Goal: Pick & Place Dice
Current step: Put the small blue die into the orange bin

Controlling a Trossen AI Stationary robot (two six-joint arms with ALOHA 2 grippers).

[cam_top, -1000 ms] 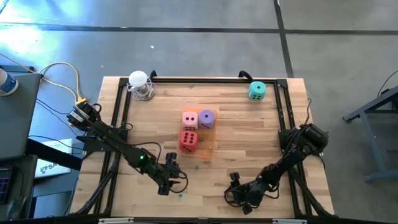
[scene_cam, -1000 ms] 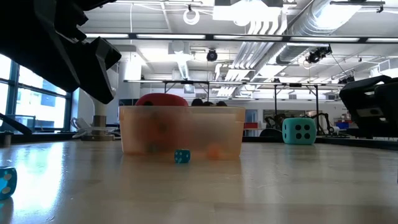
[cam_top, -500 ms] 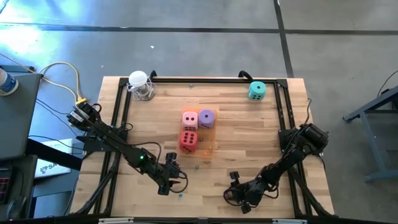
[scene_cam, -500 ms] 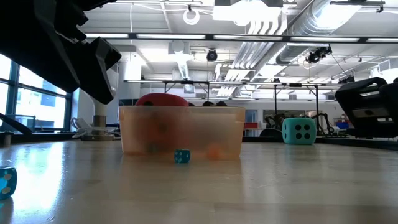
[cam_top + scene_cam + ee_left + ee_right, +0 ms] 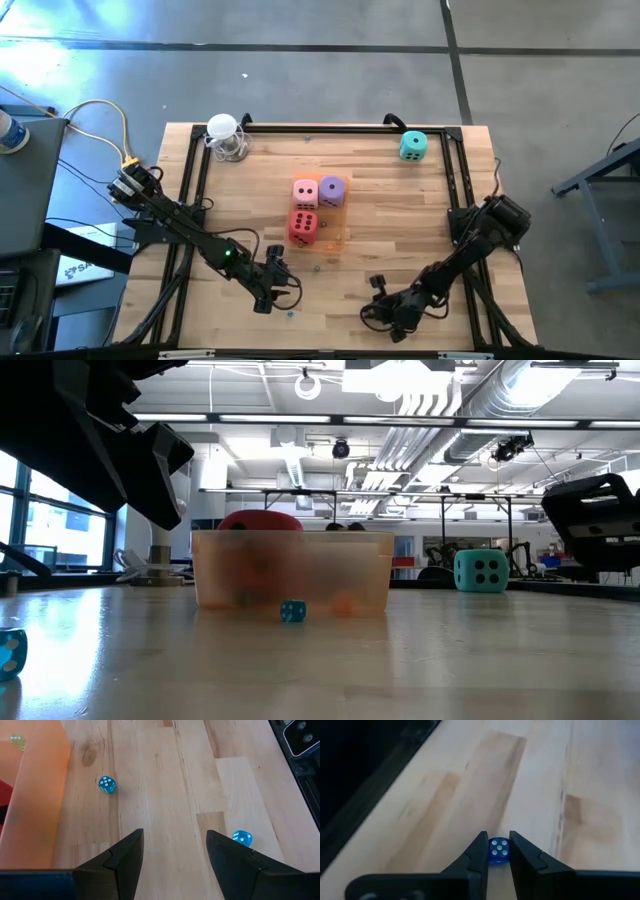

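Red die, pink die and purple die sit in the translucent orange tray at mid table. The teal die stands on the wood by the far right corner and also shows in the low view. My right gripper is low near the table's near edge and is shut on a small blue translucent die. My left gripper hangs open over bare wood near the near edge, touching nothing. My right gripper pinches the small blue die between its two fingertips, on two opposite faces. The face with several white pips is toward the wrist camera. The fingers slant down from the table's right. Whether the die rests on the wood, I cannot tell.
Two more small blue dice lie on the wood ahead of my left gripper, one by the tray wall, one farther out. A white round object stands at the far left corner. A black frame borders the table.
My right gripper has shut on the small blue die. Nothing else has moved.
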